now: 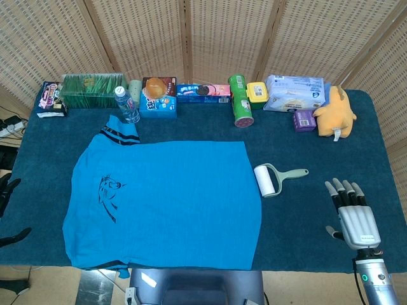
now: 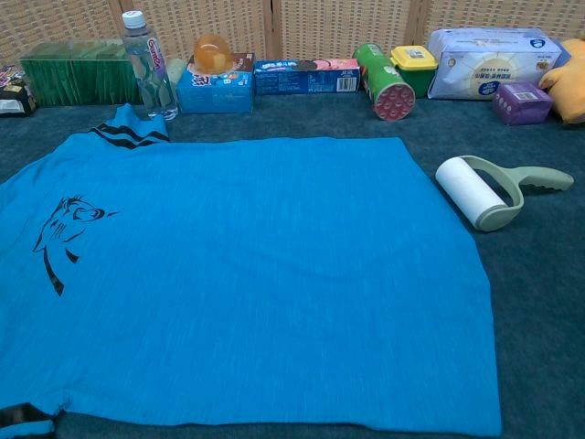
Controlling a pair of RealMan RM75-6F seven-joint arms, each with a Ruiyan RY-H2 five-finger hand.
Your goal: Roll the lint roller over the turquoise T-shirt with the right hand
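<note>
1. The worktop [image 1: 305,210] is covered with a dark blue cloth and backed by woven folding screens [image 1: 229,38].
2. The turquoise T-shirt [image 1: 172,203] lies flat across the left and middle of the worktop, its dark-striped sleeve cuff at the far left and a black printed figure [image 1: 109,194] on its left part.
3. Along the far edge stands a row of goods: a green box [image 1: 92,90], a water bottle [image 1: 127,105], a blue carton [image 1: 158,107], a long biscuit box [image 1: 203,93], a green can on its side [image 1: 240,101], a yellow-lidded tub [image 1: 257,93], a pack of wipes [image 1: 296,93], a small purple box [image 1: 304,120] and a yellow plush toy [image 1: 336,112].
4. The right robot hand [image 1: 351,215] is at the near right over bare cloth, fingers straight and slightly spread, holding nothing, well apart from the roller.
5. The lint roller [image 1: 275,178] lies just beside the shirt's right edge, white roll toward the shirt, pale green handle pointing right.
6. The left robot hand is partly in sight at the left edge of the head view.
</note>
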